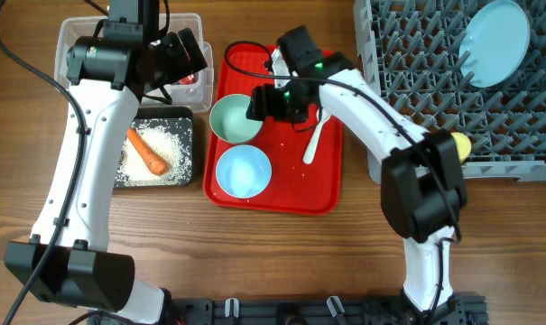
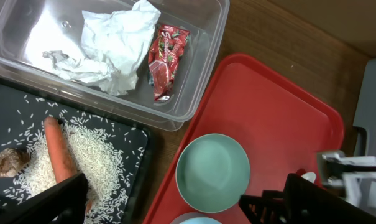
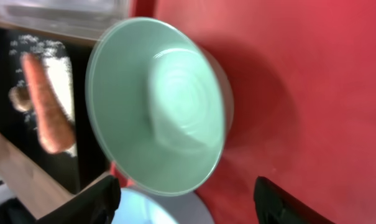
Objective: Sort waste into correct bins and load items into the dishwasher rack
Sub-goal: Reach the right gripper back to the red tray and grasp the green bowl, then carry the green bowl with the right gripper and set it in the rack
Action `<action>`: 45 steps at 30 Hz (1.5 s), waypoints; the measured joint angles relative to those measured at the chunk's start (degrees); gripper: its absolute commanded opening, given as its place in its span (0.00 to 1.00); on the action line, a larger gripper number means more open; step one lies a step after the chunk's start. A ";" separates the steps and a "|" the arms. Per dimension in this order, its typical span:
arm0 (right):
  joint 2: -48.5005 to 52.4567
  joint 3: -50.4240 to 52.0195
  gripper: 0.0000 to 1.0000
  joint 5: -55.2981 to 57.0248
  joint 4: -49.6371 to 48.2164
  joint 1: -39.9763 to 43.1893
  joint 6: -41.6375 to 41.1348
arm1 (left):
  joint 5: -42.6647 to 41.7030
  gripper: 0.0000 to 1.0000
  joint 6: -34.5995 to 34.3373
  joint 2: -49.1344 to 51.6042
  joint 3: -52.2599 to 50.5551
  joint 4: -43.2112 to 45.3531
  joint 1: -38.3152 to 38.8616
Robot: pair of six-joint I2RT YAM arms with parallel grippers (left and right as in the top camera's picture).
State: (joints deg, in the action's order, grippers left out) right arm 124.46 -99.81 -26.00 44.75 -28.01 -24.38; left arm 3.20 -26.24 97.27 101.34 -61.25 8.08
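The mint bowl (image 1: 234, 119) and the pale blue bowl (image 1: 244, 171) sit on the red tray, with the white spoon (image 1: 313, 140) to their right. My right gripper (image 1: 262, 103) is open at the mint bowl's (image 3: 156, 102) right rim, its fingers (image 3: 188, 205) on either side of it. My left gripper (image 1: 184, 56) is open and empty above the clear tub (image 2: 194, 93), which holds the tissue (image 2: 113, 46) and red wrapper (image 2: 166, 59). The black tub (image 1: 187, 122) holds the carrot (image 2: 60, 155), rice (image 2: 97, 152) and brown scrap (image 2: 7, 163). The plate (image 1: 494, 41) and yellow cup (image 1: 460, 144) are in the grey rack (image 1: 417, 81).
The red tray (image 1: 291, 185) lies between the tubs and the rack. The left arm's links run down the table's left side, and the right arm's links cross the rack's left edge. Bare wood lies along the front.
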 measured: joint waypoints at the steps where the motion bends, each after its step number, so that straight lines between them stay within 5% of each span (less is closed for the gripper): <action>1: 0.94 0.00 0.65 0.37 -0.31 -0.09 -1.16 | 0.00 1.00 0.00 0.00 0.00 0.02 0.00; 5: 4.79 0.02 0.53 1.97 -0.76 -0.09 -5.64 | 0.00 1.00 0.00 0.00 0.00 0.00 0.00; 13: 6.71 0.04 0.06 2.40 -2.19 -0.09 -10.29 | 0.00 1.00 0.00 0.00 0.00 0.02 0.00; 27: 0.22 -0.04 0.04 2.82 -0.59 11.26 -2.03 | 0.00 1.00 0.00 0.00 0.00 0.02 0.00; 31: -13.42 -1.14 0.04 21.70 -0.92 15.21 1.77 | -0.02 1.00 0.00 0.00 0.00 -0.02 0.00; 36: -19.82 -2.21 0.04 61.46 -11.89 15.67 6.10 | -0.02 1.00 0.00 0.00 0.00 0.00 0.00; 39: -18.53 -2.21 0.04 75.47 -24.06 16.81 17.88 | 0.00 1.00 0.00 0.00 0.00 0.04 0.00; 45: -11.02 -2.34 0.04 86.36 -39.34 20.96 46.53 | 0.00 1.00 0.00 0.00 0.00 0.02 0.00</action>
State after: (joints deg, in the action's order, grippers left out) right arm 113.45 -102.15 60.36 5.41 -7.05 22.15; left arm 3.20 -26.24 97.27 101.34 -61.23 8.08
